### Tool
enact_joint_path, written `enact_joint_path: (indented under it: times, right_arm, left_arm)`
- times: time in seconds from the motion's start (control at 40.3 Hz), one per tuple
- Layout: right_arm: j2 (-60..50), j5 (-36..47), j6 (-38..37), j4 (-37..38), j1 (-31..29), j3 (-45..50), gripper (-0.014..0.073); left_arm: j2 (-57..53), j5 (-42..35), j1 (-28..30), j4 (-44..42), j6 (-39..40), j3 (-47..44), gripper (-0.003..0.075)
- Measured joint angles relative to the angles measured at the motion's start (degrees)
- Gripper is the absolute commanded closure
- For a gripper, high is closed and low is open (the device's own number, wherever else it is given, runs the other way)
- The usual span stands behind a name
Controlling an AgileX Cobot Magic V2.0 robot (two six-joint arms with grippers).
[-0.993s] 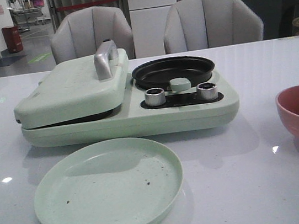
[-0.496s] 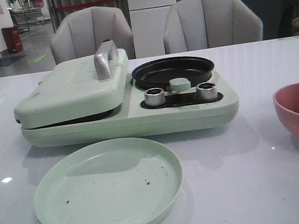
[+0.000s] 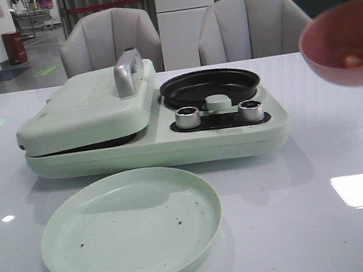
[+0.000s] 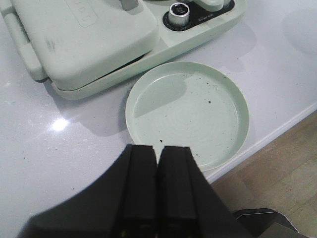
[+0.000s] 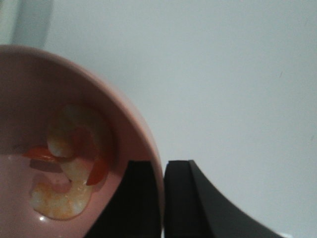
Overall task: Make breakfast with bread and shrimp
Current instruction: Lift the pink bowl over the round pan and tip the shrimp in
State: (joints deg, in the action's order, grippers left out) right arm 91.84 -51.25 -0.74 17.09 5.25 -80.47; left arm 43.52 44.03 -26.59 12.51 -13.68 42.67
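My right gripper (image 5: pixel 159 166) is shut on the rim of a salmon-pink bowl (image 5: pixel 133 129) and holds it in the air. In the front view the bowl (image 3: pixel 332 54) hangs tilted at the far right, above the table. The shrimp (image 5: pixel 67 163), pale with orange-red parts, lies inside the bowl; it shows as a small orange bit in the front view (image 3: pixel 358 57). My left gripper (image 4: pixel 157 151) is shut and empty, above the near edge of the pale green plate (image 4: pixel 218 144). The bread is not in view.
A pale green cooker (image 3: pixel 162 145) stands mid-table with its lid (image 3: pixel 83 109) down, a metal handle (image 3: pixel 127 70), a black round pan (image 3: pixel 210 86) and two knobs (image 3: pixel 188 117). The empty plate (image 3: pixel 131 227) lies in front of it. Two chairs stand behind the table.
The pink bowl has risen from the table at the right to well above it and now tilts. The plate and cooker have not moved.
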Motion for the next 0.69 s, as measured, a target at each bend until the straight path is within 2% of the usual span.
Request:
enact_joint_path:
  times: [0.199,0.372,0.546,0.695]
  right_arm:
    - [1.38,0.13,0.18,10.64,10.07,-8.50,0.0559]
    - [4.73,2.19,-2.11,23.70,16.76,-13.96,0.0552]
    - [9.29,2.82,-9.63,39.94,22.28,-16.65,0.0552]
    - [13.52,1.55,-19.61,56.56,26.27,-17.10,0.0552]
  left_arm:
    - [0.00,0.00,0.00,0.00,0.00,0.00,0.0622]
    - [0.00,0.00,0.00,0.00,0.00,0.00,0.0622]
    - [0.00,0.00,0.00,0.00,0.00,0.00,0.0622]
    - [0.00,0.00,0.00,0.00,0.00,0.00,0.0622]
